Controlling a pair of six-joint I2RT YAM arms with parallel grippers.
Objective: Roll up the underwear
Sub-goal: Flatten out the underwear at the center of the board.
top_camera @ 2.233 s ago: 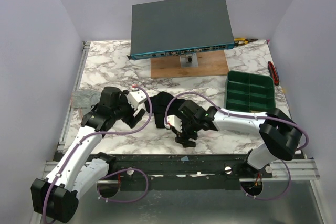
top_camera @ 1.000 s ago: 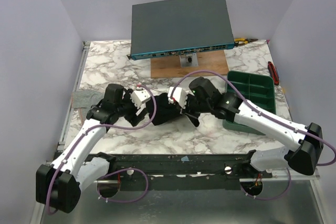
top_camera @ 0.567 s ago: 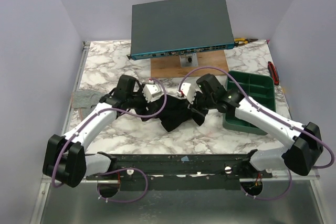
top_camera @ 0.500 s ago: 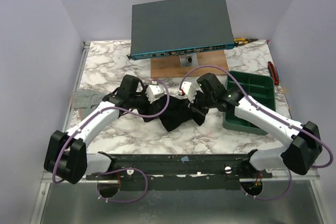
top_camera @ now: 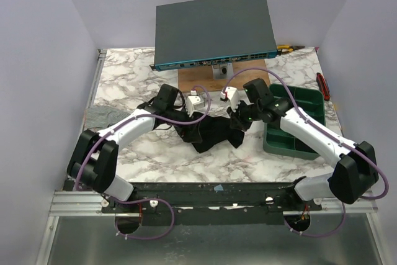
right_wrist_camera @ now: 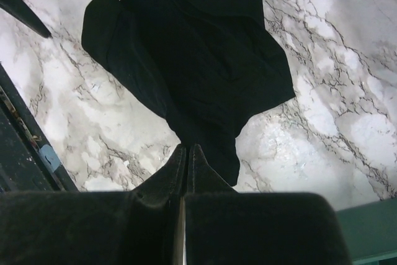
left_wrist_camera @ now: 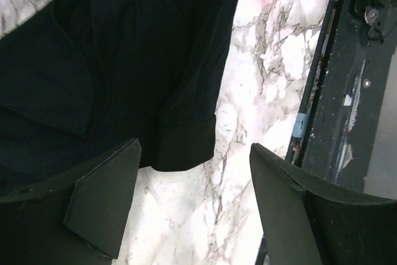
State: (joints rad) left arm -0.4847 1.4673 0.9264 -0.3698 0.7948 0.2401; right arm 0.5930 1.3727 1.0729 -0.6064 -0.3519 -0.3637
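Note:
The black underwear (top_camera: 209, 133) lies crumpled on the marble table (top_camera: 124, 79), a little front of the middle. My right gripper (top_camera: 236, 125) is at its right edge, shut and pinching the fabric; in the right wrist view its closed tips (right_wrist_camera: 187, 155) meet on the underwear (right_wrist_camera: 198, 60), which spreads away from them. My left gripper (top_camera: 191, 125) hovers over the cloth's left part with its jaws open. In the left wrist view the underwear (left_wrist_camera: 124, 60) fills the upper left, its hem reaching between the open fingers (left_wrist_camera: 102, 206) of the left gripper (left_wrist_camera: 193, 198).
A grey network switch (top_camera: 214, 29) sits on a wooden stand (top_camera: 223, 80) at the back. To the right stands a green compartment tray (top_camera: 295, 111), close to the right arm. A grey cloth (top_camera: 99, 116) lies at the left edge. A black rail (top_camera: 217, 189) runs along the front.
The left gripper has moved toward the table's middle, the right one back and up. The right one has lifted the underwear's right edge. The left jaws stay open over the cloth.

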